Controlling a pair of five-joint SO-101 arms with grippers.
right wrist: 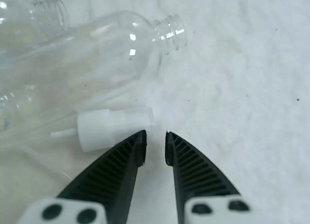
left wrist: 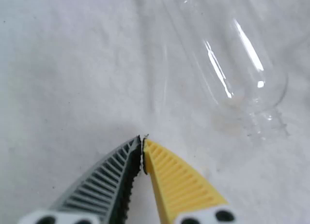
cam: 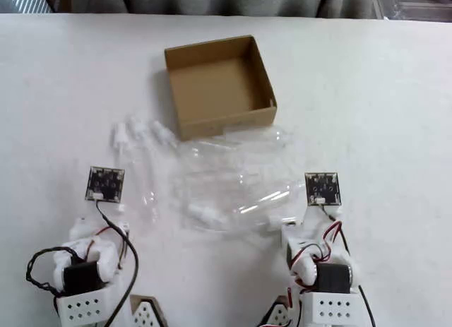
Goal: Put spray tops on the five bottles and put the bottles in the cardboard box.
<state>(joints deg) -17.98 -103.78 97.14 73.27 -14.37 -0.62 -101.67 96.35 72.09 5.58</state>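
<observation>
Right wrist view: fingers (right wrist: 121, 168) slightly parted beside spray top (right wrist: 112, 129).

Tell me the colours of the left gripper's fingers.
One grey, one yellow; the left wrist view shows the left gripper best.

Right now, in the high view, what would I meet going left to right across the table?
From the left: left arm → three loose spray tops → pile of clear bottles → right arm. The cardboard box lies behind the bottles over the same stretch, so it has no clear place.
</observation>
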